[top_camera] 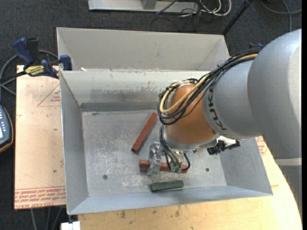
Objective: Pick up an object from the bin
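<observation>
Red-brown block [144, 165] sits at the claw [156, 168], dark green bar [167, 186] just beside.

A pale, dull grey is being shown by the metal bin [72, 143], its floor being speckled with whitish scuffs and a few dark dots. Reddish-brown is being shown by the long bar [145, 132] on that floor and by the shorter block [144, 165] under the gripper [155, 168], which is being seen in bare silvery metal. The oblong piece [166, 186] by the near wall is being seen as dark grey-green. The wrist cover [189, 116] is being shown in glossy orange, crossed by black and yellow cables [168, 102]; the arm [268, 95] is being seen in light grey with dark lettering.
</observation>
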`<state>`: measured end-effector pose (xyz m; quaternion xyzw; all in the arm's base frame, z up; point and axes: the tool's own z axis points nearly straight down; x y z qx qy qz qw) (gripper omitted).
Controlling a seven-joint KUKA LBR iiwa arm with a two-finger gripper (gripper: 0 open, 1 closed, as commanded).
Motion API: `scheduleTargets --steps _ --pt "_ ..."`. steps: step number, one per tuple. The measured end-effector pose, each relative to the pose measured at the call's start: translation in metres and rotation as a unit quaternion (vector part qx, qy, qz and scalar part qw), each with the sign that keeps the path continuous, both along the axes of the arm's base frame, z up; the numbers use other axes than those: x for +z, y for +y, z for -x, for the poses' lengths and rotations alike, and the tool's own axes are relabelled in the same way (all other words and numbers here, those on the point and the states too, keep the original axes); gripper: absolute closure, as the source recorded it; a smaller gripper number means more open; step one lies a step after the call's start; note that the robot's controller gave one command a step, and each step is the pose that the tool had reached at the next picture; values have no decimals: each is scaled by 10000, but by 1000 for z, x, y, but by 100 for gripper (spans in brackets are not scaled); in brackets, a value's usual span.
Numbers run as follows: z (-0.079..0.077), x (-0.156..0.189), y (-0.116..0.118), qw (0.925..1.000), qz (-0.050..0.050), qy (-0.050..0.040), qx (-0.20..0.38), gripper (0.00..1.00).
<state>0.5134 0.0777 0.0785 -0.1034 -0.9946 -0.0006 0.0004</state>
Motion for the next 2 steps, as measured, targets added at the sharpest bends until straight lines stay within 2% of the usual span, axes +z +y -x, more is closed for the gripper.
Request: scheduleTargets --steps 1,2 --pt "-26 97 7 9999 -6 -62 157 100" --pt "2 163 -20 9999 4 -46 167 100"
